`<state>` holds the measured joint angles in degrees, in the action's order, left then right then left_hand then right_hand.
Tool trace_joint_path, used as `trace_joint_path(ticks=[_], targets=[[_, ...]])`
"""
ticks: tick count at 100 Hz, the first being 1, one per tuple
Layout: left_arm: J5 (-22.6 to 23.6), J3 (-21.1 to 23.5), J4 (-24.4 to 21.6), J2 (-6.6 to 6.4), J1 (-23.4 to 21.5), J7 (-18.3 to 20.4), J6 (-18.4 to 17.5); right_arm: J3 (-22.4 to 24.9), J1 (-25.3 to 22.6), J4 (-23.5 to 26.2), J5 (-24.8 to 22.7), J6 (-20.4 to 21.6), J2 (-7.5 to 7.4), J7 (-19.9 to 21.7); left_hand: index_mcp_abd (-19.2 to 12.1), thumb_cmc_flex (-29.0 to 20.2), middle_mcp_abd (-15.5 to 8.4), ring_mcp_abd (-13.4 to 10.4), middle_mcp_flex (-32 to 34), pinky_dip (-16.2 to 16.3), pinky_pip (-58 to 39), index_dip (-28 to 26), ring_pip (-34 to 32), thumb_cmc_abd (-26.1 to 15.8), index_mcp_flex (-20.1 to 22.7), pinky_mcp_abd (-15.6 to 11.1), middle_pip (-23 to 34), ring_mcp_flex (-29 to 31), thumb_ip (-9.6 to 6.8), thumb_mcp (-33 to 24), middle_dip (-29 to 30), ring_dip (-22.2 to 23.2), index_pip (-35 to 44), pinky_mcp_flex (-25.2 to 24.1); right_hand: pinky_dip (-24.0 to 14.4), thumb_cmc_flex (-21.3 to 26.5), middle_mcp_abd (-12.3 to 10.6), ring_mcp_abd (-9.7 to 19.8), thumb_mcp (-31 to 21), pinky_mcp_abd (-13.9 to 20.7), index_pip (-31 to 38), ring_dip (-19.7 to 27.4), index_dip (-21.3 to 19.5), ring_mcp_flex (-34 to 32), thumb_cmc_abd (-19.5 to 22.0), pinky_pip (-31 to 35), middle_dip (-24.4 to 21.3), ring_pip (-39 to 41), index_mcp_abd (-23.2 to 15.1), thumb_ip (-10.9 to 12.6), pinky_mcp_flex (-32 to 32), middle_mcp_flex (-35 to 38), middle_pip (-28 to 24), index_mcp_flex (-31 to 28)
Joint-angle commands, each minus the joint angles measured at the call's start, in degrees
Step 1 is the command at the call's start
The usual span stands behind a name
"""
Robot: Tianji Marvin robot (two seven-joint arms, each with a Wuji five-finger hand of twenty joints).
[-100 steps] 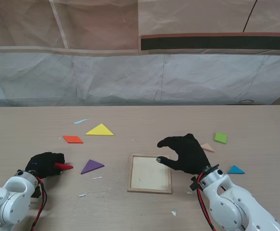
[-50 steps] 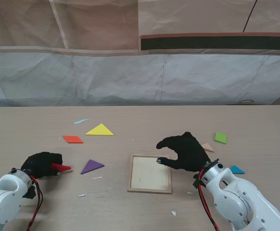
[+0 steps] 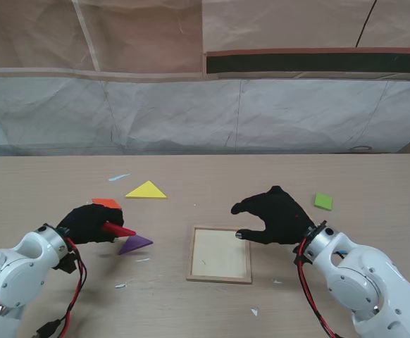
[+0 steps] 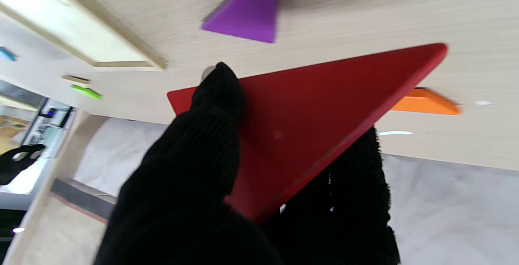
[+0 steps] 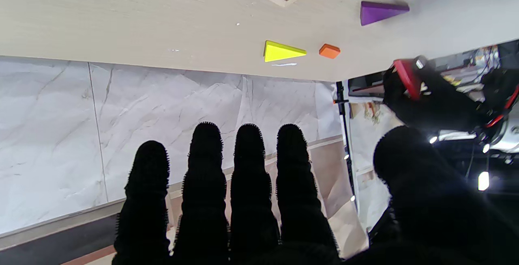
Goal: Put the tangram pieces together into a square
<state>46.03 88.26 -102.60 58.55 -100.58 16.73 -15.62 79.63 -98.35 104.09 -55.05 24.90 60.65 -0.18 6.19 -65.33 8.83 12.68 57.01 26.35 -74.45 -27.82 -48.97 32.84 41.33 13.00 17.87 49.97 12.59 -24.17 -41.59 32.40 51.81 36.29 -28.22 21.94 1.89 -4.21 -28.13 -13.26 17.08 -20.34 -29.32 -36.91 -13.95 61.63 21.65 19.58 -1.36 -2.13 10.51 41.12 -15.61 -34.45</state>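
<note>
**Red triangle held off the surface**

My left hand (image 3: 87,222) pinches the red triangle (image 4: 308,123) between thumb and fingers, lifted just beside the purple triangle (image 3: 134,243) and orange piece (image 3: 106,203). My right hand (image 3: 275,215) hovers with fingers spread, holding nothing, over the wooden tray's (image 3: 219,278) right edge.

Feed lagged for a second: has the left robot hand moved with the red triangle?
Yes. The left robot hand, holding the red triangle, has shifted right and away from me, now beside the purple triangle, nearer the wooden frame.
</note>
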Motion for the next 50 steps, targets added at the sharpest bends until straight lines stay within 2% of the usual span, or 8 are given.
trace_joint_path(ticks=[1,26,50], targets=[[-0.3,-1.6,-1.1,0.34,1.5,1.6,-0.1,0.7,-0.3,1.1,-1.0,0.9,-0.42,1.1,-2.2,-8.6,1.6,2.0,-0.5,1.3,-3.9,-1.4,-3.2,-3.5,2.3,-1.3,1.9,-0.3,-5.28,-7.1,-0.5,0.3,1.7,2.1,-0.4,-0.7,-0.6,0.6,0.7,-0.3,-0.9,0.0,0.7,1.2,0.9,-0.9,0.3,-1.1,-1.0,-0.2,-1.0,-2.0,0.9,1.7],[-4.4,-10.1,1.1,0.06,8.3,3.8,1.7,2.8,-1.6,3.0,-1.1,4.1,-0.53,1.8,-1.8,-8.6,1.8,2.3,-0.8,1.4,-4.3,-1.4,-3.6,-3.6,2.3,-1.4,2.2,-0.4,-5.38,-7.3,-0.3,0.1,1.3,2.2,-0.2,-0.7,-0.6,0.6,0.7,-0.2,-1.1,0.1,0.6,1.3,1.0,-1.3,0.2,-1.1,-0.9,-0.1,-1.1,-2.0,0.7,1.7],[-8.1,-17.2,4.3,0.36,14.3,3.4,3.6,4.0,-2.5,4.3,-1.3,6.3,-0.66,2.6,-1.8,-8.6,1.9,2.3,-1.1,1.4,-4.5,-1.6,-3.8,-3.6,2.3,-1.3,2.5,-0.5,-5.38,-7.3,-0.3,0.0,1.2,2.2,-0.1,-0.9,-0.6,0.6,0.8,-0.2,-1.0,0.2,0.4,1.3,1.1,-1.2,0.2,-1.1,-1.0,-0.1,-1.0,-2.0,0.6,1.4]])
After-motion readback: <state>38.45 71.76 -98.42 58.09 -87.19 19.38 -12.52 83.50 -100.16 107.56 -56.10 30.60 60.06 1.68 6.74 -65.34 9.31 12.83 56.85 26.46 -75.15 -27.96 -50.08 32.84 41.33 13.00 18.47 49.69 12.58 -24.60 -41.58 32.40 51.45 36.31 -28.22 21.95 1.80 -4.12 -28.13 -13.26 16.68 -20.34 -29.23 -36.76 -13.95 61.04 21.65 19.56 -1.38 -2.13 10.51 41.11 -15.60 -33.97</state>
